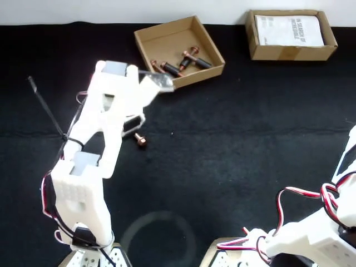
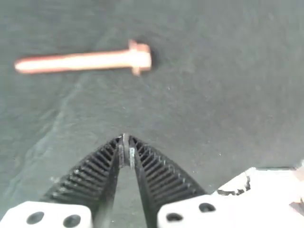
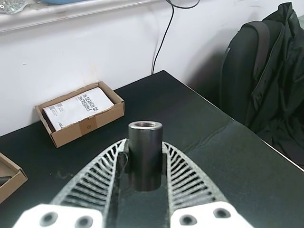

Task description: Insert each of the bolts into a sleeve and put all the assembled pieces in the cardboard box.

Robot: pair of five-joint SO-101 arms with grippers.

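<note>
A copper bolt (image 1: 140,139) lies loose on the black table beside the left arm. In the left wrist view the bolt (image 2: 85,61) lies on its side a short way beyond my left gripper (image 2: 126,144), which is shut on nothing. From above, the left gripper (image 1: 161,82) hangs near the front edge of the cardboard box (image 1: 210,38), which holds several assembled pieces (image 1: 189,60). My right gripper (image 3: 145,142) is shut on a dark sleeve (image 3: 145,154), held upright with its threaded bore open at the top.
A second cardboard box (image 1: 291,53) with a booklet in it stands at the back right, and it also shows as the booklet box (image 3: 88,124) in the right wrist view. A black backpack (image 3: 266,71) leans beyond the table's edge. The right arm's base and wires (image 1: 311,233) sit at the front right.
</note>
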